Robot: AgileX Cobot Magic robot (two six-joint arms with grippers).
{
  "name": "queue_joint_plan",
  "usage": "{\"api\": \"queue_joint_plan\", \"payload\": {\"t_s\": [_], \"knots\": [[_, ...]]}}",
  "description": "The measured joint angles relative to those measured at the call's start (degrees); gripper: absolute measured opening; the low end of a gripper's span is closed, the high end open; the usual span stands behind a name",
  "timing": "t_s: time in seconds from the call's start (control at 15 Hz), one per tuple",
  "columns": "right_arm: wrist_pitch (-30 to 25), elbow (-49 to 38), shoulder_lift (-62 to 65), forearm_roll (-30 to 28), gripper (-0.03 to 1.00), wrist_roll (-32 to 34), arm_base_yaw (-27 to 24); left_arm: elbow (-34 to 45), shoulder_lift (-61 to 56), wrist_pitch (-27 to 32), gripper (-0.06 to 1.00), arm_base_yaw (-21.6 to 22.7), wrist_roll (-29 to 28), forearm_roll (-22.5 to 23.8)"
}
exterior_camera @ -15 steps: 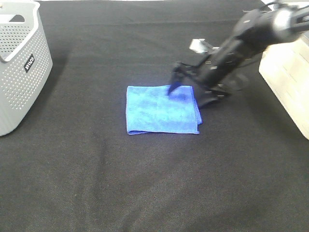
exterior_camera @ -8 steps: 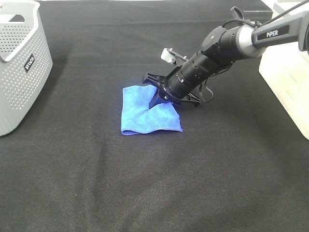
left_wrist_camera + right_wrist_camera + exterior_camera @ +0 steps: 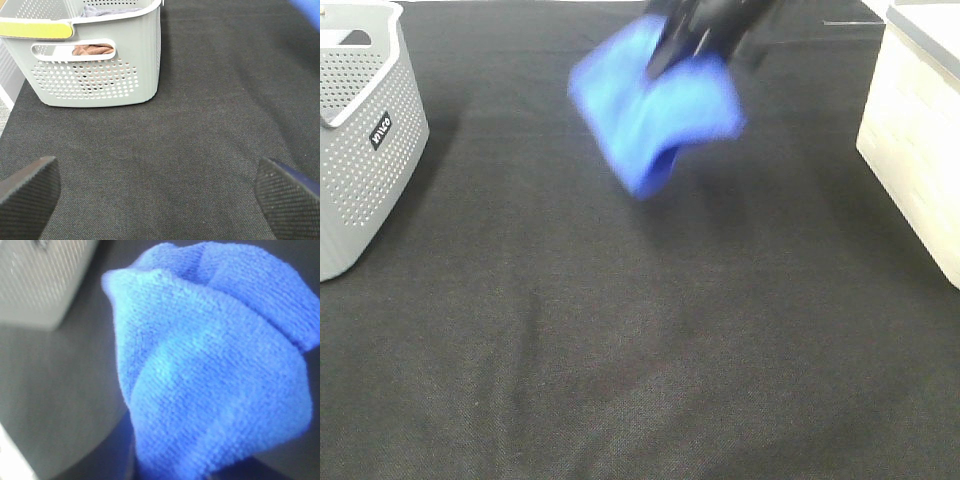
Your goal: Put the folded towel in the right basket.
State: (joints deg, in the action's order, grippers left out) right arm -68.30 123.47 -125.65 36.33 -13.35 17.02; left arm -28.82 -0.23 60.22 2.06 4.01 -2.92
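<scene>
Aloft, clear of the black table (image 3: 620,350): folded towel (image 3: 655,110) drooping from the right gripper (image 3: 692,28), pinched by its upper edge, well apart from the right basket (image 3: 920,150), out on that basket's side facing the grey basket (image 3: 365,150). Calls, by the look of it, for a sideways carry over the right basket's rim before any release. Left gripper (image 3: 160,200) spread wide and empty, farther from the right basket.

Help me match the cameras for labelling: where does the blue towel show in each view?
Exterior high: blue towel top centre, in the air.
Left wrist: a blue sliver at the frame's edge.
Right wrist: fills most of the picture.
Shared landmark: the grey basket; the blurred grey wall in the right wrist view is probably it.
</scene>
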Motion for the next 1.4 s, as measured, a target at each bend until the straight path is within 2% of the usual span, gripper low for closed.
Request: {"api": "queue_joint_plan", "payload": {"t_s": [0.2, 0.27, 0.33, 0.47, 0.53, 0.73, 0.8, 0.87, 1.0, 1.07, 1.2, 1.4], "knots": [[-0.9, 5.0, 7.8, -6.5, 0.21, 3.4, -9.4, 0.0, 0.0, 0.0, 0.99, 0.0, 0.0, 0.0], [-0.9, 5.2, 10.3, -8.4, 0.21, 4.2, -14.3, 0.0, 0.0, 0.0, 0.99, 0.0, 0.0, 0.0], [-1.0, 5.2, 12.9, -10.6, 0.21, 5.0, -21.6, 0.0, 0.0, 0.0, 0.99, 0.0, 0.0, 0.0], [-1.0, 5.2, 13.6, -14.7, 0.21, 7.2, -30.4, 0.0, 0.0, 0.0, 0.99, 0.0, 0.0, 0.0], [-1.0, 5.2, 13.6, -14.7, 0.21, 7.2, -30.4, 0.0, 0.0, 0.0, 0.99, 0.0, 0.0, 0.0], [-1.3, 5.2, 9.7, -26.4, 0.21, 12.1, -38.0, 0.0, 0.0, 0.0, 0.99, 0.0, 0.0, 0.0], [-1.4, 5.2, 8.0, -27.3, 0.24, 12.3, -38.4, 0.0, 0.0, 0.0, 0.99, 0.0, 0.0, 0.0], [-1.5, 5.2, 6.8, -27.4, 0.36, 12.0, -38.3, 0.0, 0.0, 0.0, 0.99, 0.0, 0.0, 0.0], [-1.5, 5.2, 5.7, -26.6, 0.74, 10.8, -36.7, 0.0, 0.0, 0.0, 0.99, 0.0, 0.0, 0.0], [-1.5, 5.2, 5.7, -26.4, 0.88, 10.7, -35.3, 0.0, 0.0, 0.0, 0.99, 0.0, 0.0, 0.0], [-1.5, 5.2, 5.7, -26.2, 0.97, 11.2, -31.3, 0.0, 0.0, 0.0, 0.99, 0.0, 0.0, 0.0], [-1.5, 5.2, 7.1, -27.7, 0.98, 12.6, -21.3, 0.0, 0.0, 0.0, 0.99, 0.0, 0.0, 0.0]]}}
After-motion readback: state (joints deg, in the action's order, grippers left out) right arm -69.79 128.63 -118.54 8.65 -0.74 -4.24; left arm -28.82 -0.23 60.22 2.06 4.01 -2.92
